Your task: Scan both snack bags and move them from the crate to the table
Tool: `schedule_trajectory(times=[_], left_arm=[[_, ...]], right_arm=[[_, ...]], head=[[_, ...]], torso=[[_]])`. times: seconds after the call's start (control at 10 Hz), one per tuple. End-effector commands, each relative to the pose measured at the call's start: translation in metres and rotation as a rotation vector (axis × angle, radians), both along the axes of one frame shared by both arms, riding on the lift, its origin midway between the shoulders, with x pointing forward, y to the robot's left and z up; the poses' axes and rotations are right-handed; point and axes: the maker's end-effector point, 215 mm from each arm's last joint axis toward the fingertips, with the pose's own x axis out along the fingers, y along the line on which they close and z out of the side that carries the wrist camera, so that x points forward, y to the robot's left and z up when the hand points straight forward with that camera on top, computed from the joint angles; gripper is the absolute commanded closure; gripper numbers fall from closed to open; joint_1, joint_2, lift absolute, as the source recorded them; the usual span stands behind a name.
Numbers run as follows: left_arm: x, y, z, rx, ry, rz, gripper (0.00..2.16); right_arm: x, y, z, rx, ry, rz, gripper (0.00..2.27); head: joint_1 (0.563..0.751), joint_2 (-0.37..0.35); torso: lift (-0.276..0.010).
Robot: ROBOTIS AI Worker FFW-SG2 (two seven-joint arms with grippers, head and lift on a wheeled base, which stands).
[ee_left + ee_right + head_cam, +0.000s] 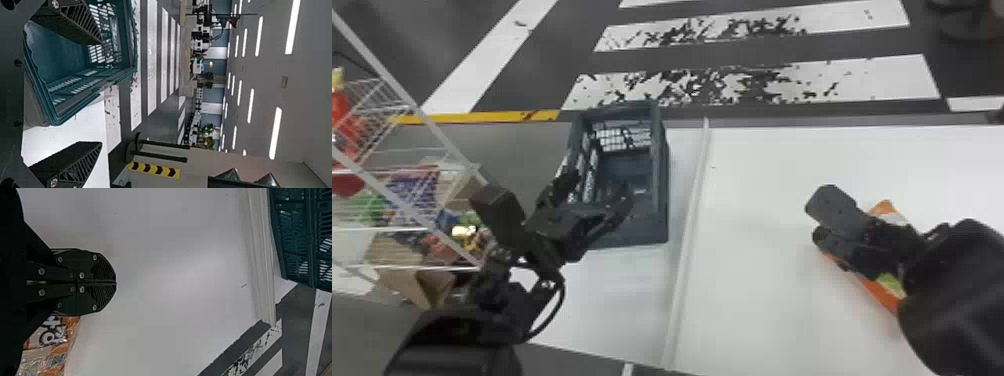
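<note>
Although one snack bag (879,295) already lies out on the table (757,310), to the right of the crate (660,165), I can't call the job finished. The table is the biggest thing here, running from under the crate well out to its right, with a pale ridge (689,225) just beside the crate. A wire rack (412,106) of packaged goods comes next in size, left of the crate. As for the crate itself, part of its near end is covered in the head view, so I can't be sure what it holds; if the second bag is in there, fetching it is what's left. Scanning can't be confirmed for either bag. Smaller again are the grippers: the left gripper (101,93) is at the crate's near end, its fingers spread wide with nothing between them, while the right gripper (116,282) is well to the crate's right, fingers closed together on nothing, over the orange bag. That bag looks set down rather than held, so I'd count its move as probably done. Smallest of all, bold dark lettering (54,331) shows on the bag's face, on the crate's right-hand side, with finer print close by.
</note>
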Motion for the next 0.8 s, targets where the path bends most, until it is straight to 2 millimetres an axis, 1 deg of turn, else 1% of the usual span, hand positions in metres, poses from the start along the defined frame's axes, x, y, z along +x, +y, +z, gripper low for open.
schedule_trajectory(times=[0.0, 0.2, 0.5, 0.7], left_arm=[[0.000, -0.001, 0.001, 0.000, -0.002, -0.002, 0.08], [0.000, -0.002, 0.003, 0.000, -0.005, -0.004, 0.08], [0.000, -0.003, 0.004, 0.001, -0.005, -0.012, 0.08], [0.000, -0.002, 0.005, 0.003, -0.006, -0.012, 0.08]], right_arm=[[0.005, -0.009, -0.001, -0.009, -0.002, -0.015, 2.26], [0.015, -0.022, -0.001, -0.022, -0.004, -0.038, 2.26], [0.028, -0.049, -0.007, -0.055, -0.010, -0.088, 2.26], [0.039, -0.066, -0.003, -0.058, -0.022, -0.131, 2.26]], head=[[0.695, 0.248], [0.695, 0.235], [0.695, 0.202], [0.695, 0.183]], torso=[[-0.088], [-0.088], [-0.088], [-0.088]])
